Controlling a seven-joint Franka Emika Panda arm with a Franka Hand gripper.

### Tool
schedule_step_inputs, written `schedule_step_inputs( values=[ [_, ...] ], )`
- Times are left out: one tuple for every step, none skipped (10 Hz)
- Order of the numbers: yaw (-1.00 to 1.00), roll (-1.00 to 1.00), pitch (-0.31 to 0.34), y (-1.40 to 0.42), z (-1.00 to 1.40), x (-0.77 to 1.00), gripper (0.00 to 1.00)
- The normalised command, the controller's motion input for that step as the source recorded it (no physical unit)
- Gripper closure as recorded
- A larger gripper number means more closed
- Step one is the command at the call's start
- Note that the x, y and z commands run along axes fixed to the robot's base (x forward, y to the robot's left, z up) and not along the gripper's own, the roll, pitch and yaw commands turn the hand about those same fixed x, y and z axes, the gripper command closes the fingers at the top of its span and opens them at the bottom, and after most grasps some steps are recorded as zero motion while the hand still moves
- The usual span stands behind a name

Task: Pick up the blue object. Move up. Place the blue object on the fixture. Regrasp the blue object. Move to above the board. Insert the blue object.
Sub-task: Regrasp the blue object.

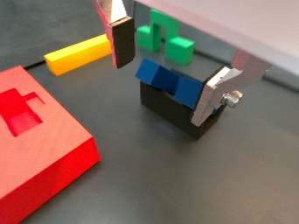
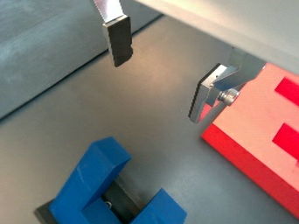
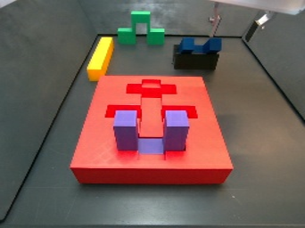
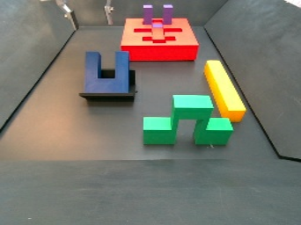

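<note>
The blue object [image 1: 170, 80] [image 3: 201, 45] [image 4: 107, 69], a dark blue U-shaped block, rests on the black fixture [image 1: 176, 112] [image 3: 195, 61] [image 4: 113, 92], free of any grip. My gripper [image 1: 160, 90] [image 2: 158, 89] is open and hangs above it, with nothing between the fingers [image 1: 118, 41]. In both side views the gripper [image 3: 234, 24] [image 4: 88, 12] shows only at the picture's edge. The blue object [image 2: 111, 181] also sits at the edge of a wrist view. The red board [image 3: 152, 116] [image 4: 159, 40] [image 1: 35, 144] [image 2: 263, 131] lies apart from the fixture.
A purple U-shaped block [image 3: 149, 130] [image 4: 157, 13] stands in a recess of the board. A green block [image 1: 163, 39] [image 3: 145, 30] [image 4: 182, 119] and a yellow bar [image 1: 76, 54] [image 3: 100, 56] [image 4: 223, 88] lie on the dark floor. Low walls [image 3: 268, 80] bound the floor.
</note>
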Motion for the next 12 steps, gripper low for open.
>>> schedule_step_inputs(
  values=[
    [-0.33, 1.0, 0.111, -0.39, -0.07, 0.09, 0.0],
    [-0.46, 0.93, 0.097, -0.31, -0.07, 0.01, 0.0],
    [-0.52, 0.88, 0.114, -0.25, -0.05, 0.0, 0.0],
    [-0.53, 0.87, 0.143, -0.22, -0.02, 0.0, 0.0],
    [-0.46, 0.77, 0.177, -0.27, -0.01, 0.1, 0.0],
    [-0.28, 0.23, 0.0, -0.25, -0.09, 0.2, 0.0],
    [-0.17, 0.0, 0.0, -0.19, -0.1, 0.4, 0.0],
    [-0.03, 0.02, 0.0, -0.16, -0.14, 0.6, 0.0],
    [0.11, 0.03, 0.0, -0.09, -0.17, 0.69, 0.0],
    [0.59, 0.06, 0.04, 0.0, -0.16, 0.61, 0.0],
    [0.75, 0.17, 0.0, 0.0, -0.07, 0.43, 0.0],
    [0.79, 0.24, 0.0, 0.0, -0.08, 0.34, 0.0]
  ],
)
